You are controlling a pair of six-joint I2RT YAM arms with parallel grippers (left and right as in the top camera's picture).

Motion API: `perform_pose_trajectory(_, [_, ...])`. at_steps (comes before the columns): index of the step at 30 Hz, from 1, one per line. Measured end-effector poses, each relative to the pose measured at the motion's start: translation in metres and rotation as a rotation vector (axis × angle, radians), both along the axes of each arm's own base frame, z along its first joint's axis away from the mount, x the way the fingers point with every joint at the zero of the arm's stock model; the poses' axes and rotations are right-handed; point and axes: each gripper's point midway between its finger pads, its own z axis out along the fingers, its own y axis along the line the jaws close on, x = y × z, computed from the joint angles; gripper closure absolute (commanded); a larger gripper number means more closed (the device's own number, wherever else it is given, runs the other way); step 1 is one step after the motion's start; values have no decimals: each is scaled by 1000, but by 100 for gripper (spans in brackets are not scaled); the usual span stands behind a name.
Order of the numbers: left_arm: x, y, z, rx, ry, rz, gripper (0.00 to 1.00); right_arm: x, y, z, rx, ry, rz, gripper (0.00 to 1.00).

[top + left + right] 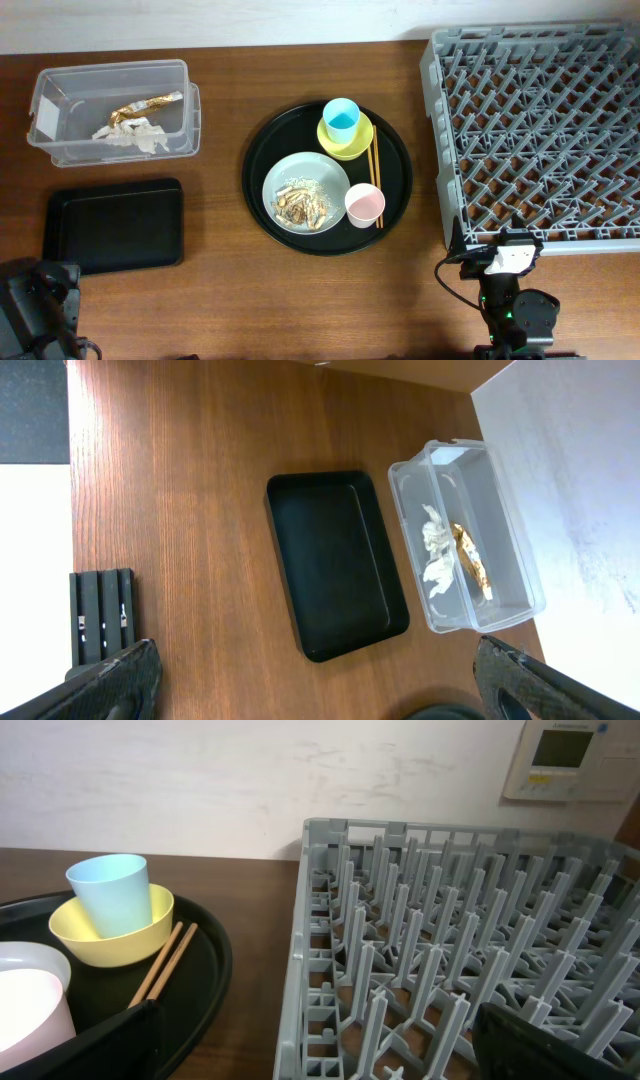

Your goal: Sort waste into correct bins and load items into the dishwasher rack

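Crumpled white paper point(130, 136) and a gold-brown wrapper point(148, 104) already lay in the clear plastic rectangular tub point(110, 68) at ten o'clock, its white label point(44, 118) unreadable. Beige food scraps point(300, 205) sat on the round pale grey plate point(305, 160) at centre, and the light-blue cup point(341, 118), pink cup point(364, 205) and yellow bowl point(352, 147) awaited the bare grey lattice rack point(540, 130) at two o'clock. The left gripper point(315, 650) and right gripper point(315, 1010) stood wide, empty.

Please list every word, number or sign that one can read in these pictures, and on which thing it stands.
No text can be read.
White label on the clear tub: too small to read.
Wall panel: marks near its screen, too blurred to read.
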Motion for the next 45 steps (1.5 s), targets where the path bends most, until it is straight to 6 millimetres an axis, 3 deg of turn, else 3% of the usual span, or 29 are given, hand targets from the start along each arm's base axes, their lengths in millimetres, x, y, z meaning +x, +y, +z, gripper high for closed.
perform_pose_trajectory(3, [0,0,0,0,1,0,1,0,7,2,25,-7,39,2])
perform_pose_trajectory(7, [0,0,0,0,0,0,1,-11,63,8,321,22,353,2])
perform_pose_trajectory(12, [0,0,0,0,0,0,1,-30,100,18,640,121,571,2])
perform_pose_trajectory(15, [0,0,0,0,1,0,1,-38,107,54,694,19,671,2])
perform_pose_trajectory(16, [0,0,0,0,2,0,1,-45,108,78,690,-71,716,2])
perform_pose_trajectory(17, [0,0,0,0,1,0,1,-49,109,90,691,-110,737,2])
perform_pose_trajectory(22, [0,0,0,0,1,0,1,-52,99,128,769,-142,687,2])
perform_pose_trajectory(29, [0,0,-1,0,3,0,1,-39,93,176,662,55,540,2])
perform_pose_trajectory(38, [0,0,-2,-1,6,0,1,-1,89,211,457,456,451,2])
perform_pose_trajectory(41, [0,0,-2,-1,6,1,1,2,98,207,401,594,452,2])
perform_pose_trajectory(45, [0,0,-2,-1,6,0,1,3,141,174,196,789,501,2])
